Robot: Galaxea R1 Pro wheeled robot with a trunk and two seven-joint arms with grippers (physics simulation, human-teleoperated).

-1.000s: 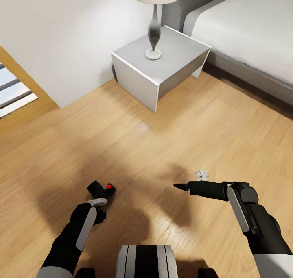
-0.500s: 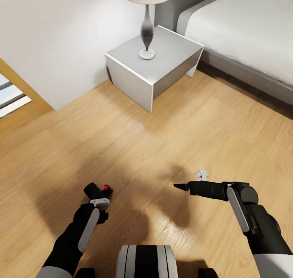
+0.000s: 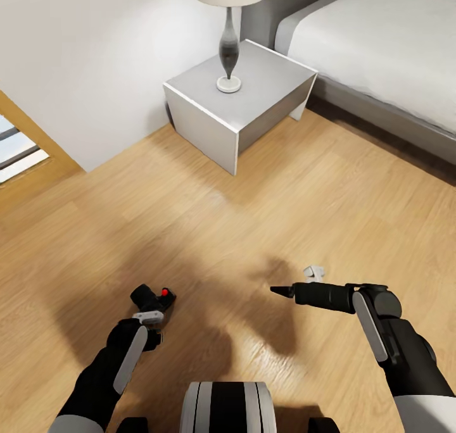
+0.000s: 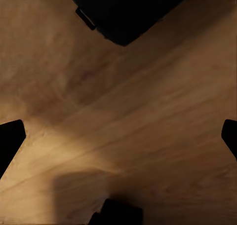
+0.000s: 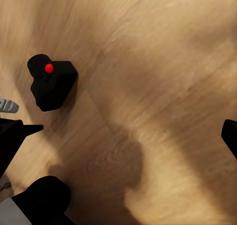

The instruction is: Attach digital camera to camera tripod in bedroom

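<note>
Head view: digital camera (image 3: 154, 298) lies on the floor (image 3: 253, 192), just ahead of the left hand (image 3: 149, 313); nightstand (image 3: 244, 100), lamp (image 3: 229, 40) and bed (image 3: 380, 47) stand well apart.
Left wrist view: left hand's fingers spread wide, empty; camera (image 4: 126, 10) just beyond.
Right wrist view: right hand (image 5: 118, 136) wide, empty; camera (image 5: 52, 84) unobstructed.
Risk: a careless reach may nudge the camera away.

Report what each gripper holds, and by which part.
Nothing is held. The digital camera lies on the floor ahead of the open left gripper; the right gripper is open too.
</note>
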